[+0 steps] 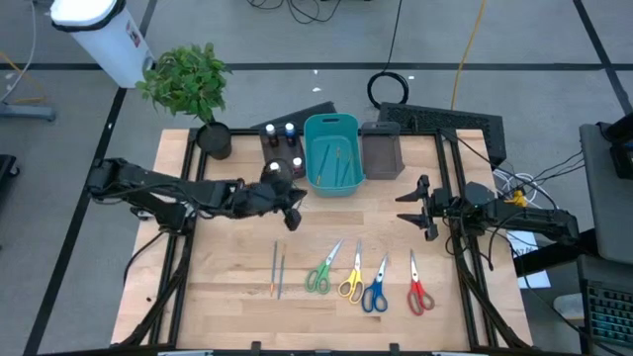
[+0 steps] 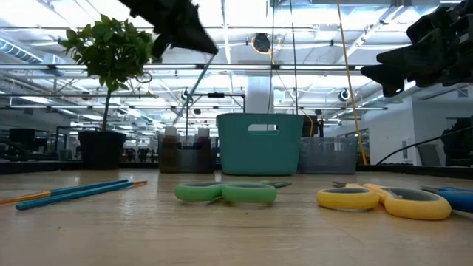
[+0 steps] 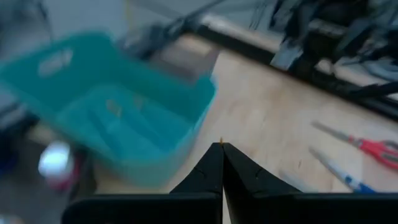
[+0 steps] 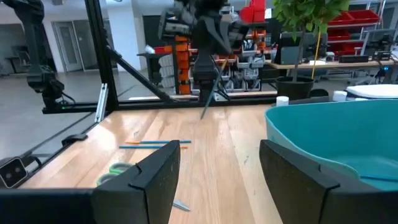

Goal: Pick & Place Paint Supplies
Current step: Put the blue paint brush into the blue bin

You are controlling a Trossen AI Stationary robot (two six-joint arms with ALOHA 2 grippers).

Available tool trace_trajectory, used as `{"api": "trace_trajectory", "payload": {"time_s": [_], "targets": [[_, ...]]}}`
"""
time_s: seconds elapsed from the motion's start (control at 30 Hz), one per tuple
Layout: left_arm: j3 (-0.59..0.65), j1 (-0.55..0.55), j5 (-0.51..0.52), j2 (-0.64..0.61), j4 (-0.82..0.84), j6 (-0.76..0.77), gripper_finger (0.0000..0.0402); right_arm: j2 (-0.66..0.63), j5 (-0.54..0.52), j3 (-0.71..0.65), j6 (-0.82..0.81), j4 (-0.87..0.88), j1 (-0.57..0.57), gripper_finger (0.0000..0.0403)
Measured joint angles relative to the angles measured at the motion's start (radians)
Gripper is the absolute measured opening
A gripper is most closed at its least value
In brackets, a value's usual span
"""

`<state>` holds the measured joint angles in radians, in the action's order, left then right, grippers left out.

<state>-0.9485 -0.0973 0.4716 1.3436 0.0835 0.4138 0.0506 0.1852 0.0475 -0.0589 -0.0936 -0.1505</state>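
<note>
From above we see the left gripper (image 1: 293, 220) just in front of the teal bin (image 1: 332, 153), pinched tight on a thin brush (image 1: 294, 212). Two more brushes (image 1: 278, 269) and four scissors (image 1: 368, 278) lie on the table (image 1: 237, 297) nearer the front edge; the right gripper (image 1: 413, 208) waits right of the bin, fingers half open.

At table level we find the held brush (image 2: 194, 83) slanting above the paint bottles.

In the left wrist view, the fingers (image 3: 219, 168) meet beside the bin (image 3: 118, 118).

In the right wrist view, the brush (image 4: 207, 102) hangs over the table (image 4: 205, 149).
</note>
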Motion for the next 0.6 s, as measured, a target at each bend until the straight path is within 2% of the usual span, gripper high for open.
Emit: {"api": "trace_trajectory", "payload": {"time_s": [0.17, 0.3, 0.6], "targets": [[0.000, 0.058, -0.041, 0.041, -0.242, -0.218, 0.0001, 0.000, 0.000, 0.000, 0.000, -0.015, 0.000, 0.0212], [-0.001, 0.112, -0.146, 0.086, -0.398, -0.320, 0.0000, 0.008, 0.000, 0.000, 0.031, -0.070, 0.000, 0.0212], [-0.001, 0.257, -0.379, 0.158, -0.565, -0.367, 0.0000, 0.014, -0.001, 0.000, -0.066, -0.288, 0.001, 0.0212]]}}
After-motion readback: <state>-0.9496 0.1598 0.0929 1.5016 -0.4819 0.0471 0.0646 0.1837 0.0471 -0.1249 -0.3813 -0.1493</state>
